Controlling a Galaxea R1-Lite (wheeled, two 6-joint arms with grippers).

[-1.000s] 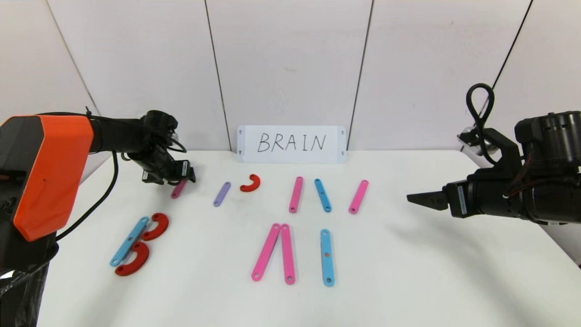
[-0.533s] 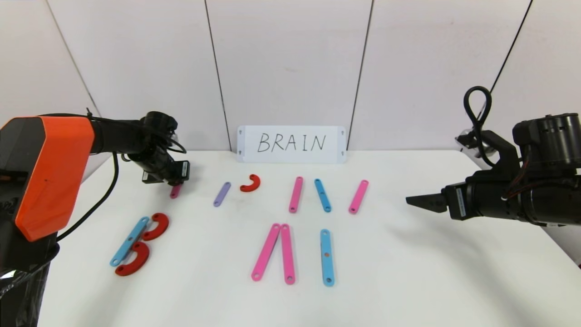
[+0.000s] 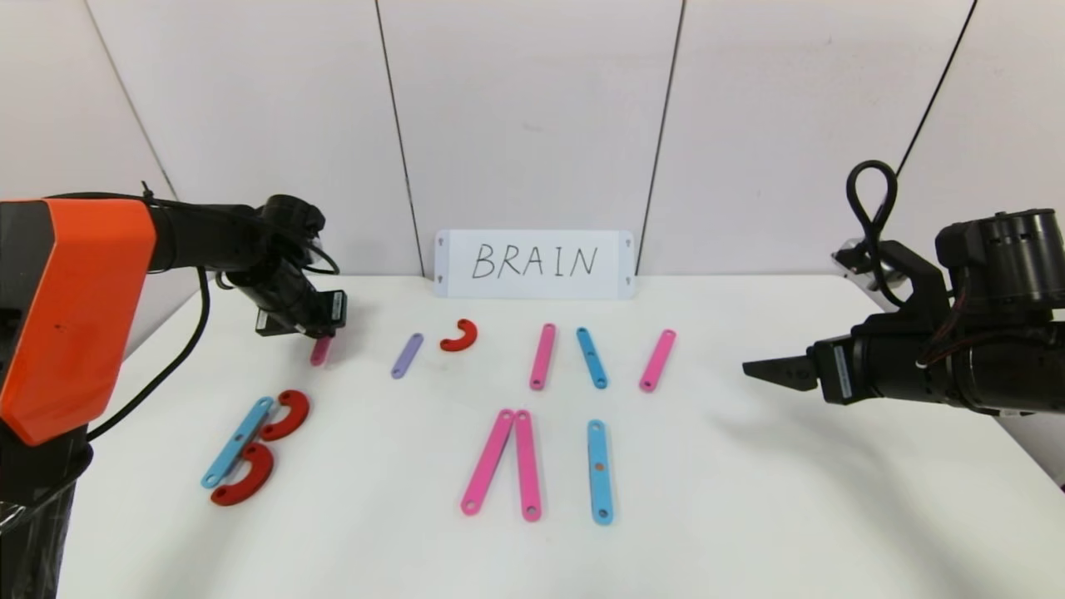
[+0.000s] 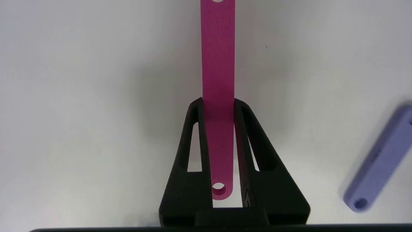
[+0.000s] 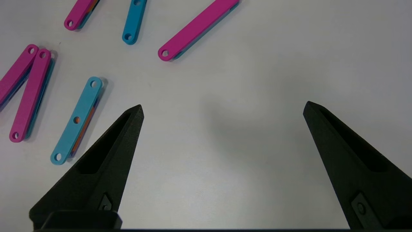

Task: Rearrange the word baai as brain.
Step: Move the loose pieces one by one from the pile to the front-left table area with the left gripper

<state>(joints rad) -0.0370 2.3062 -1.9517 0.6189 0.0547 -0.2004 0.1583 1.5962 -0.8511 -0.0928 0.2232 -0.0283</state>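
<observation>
- The bench point(image 3: 749, 516) carries everything; a white card point(image 3: 534, 264) reading BRAIN leans on the wall at its far edge.
- The left end effector point(image 3: 320, 337) is at the far left of the bench, clenched on a pink bar point(image 4: 218, 96). In the left wrist view the bar runs lengthways between the two fingers point(image 4: 193, 154), its holed end near the palm and most of its length sticking out past the tips.
- The right end effector point(image 5: 222, 109) hangs over bare bench on the right, fingers spread wide, holding nothing, well apart from the pieces.
- Pieces lie in groups: a B point(image 3: 250, 449) at near left, made of a blue bar touching two red curves; a pink pair point(image 3: 503, 462) meeting at the top like an A without its crossbar, with a blue bar point(image 3: 599, 470) just beside it; and in the far row, three separate bars point(image 3: 595, 358), pink, blue, pink.
- Smallest: a purple bar point(image 3: 407, 355) and a red curve point(image 3: 459, 334), near each other but apart, right of the held bar.
- Risks, as I judge them: the grip is along the bar's edges, so it could pivot or slide out when swung; setting it down as the R's stem could nudge the purple bar or the curve, which lie close by; a crooked release would leave the stem slanted.
</observation>
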